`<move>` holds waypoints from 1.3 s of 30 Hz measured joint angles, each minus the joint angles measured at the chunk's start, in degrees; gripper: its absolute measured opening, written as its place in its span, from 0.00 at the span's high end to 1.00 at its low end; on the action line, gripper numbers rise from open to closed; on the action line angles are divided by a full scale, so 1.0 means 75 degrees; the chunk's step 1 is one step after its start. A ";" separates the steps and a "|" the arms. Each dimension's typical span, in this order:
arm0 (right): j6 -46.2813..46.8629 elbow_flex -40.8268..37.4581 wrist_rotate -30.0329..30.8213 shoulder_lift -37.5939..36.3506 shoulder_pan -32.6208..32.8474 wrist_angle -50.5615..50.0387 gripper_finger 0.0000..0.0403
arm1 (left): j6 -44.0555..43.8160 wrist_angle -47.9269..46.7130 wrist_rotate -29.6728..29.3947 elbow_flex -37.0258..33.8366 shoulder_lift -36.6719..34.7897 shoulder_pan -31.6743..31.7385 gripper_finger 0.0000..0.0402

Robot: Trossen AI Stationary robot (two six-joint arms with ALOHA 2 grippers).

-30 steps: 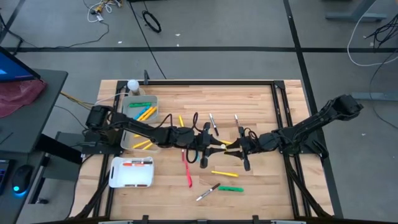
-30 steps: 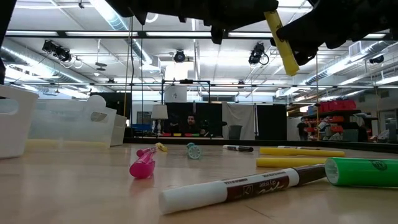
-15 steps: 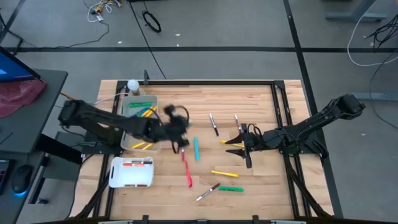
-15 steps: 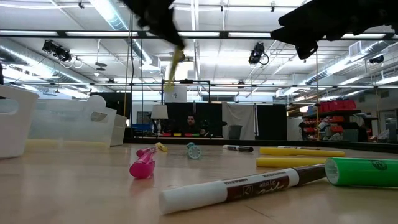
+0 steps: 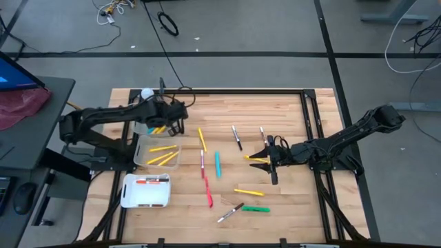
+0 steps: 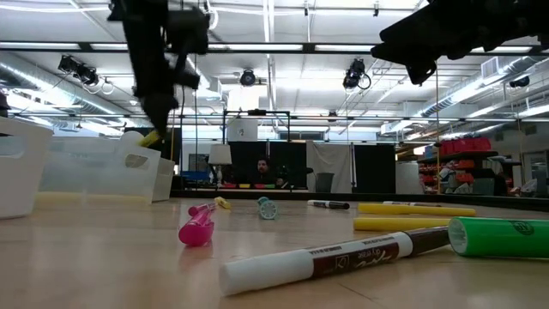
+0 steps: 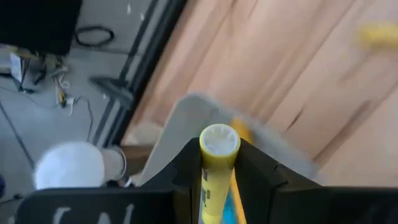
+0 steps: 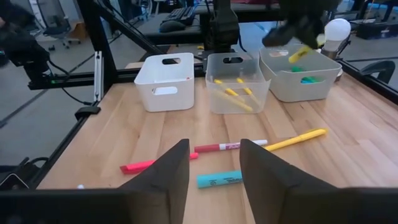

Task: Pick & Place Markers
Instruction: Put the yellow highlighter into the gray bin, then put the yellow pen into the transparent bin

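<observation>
Wooden table strewn with markers; left pincer clamps a yellow marker, right pincer spread.

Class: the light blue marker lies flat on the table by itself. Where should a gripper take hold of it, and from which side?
Grip the light blue marker at mid-barrel, from straight above, fingers across its width. It lies flat, with bare wood on both long sides; the red-and-white marker beside it leaves a gap.
</observation>
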 joint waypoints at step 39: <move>-0.0023 -0.0003 0.0000 0.0003 -0.0035 0.0009 0.66 | 0.1508 0.0150 0.1191 -0.0907 -0.0015 0.1941 0.42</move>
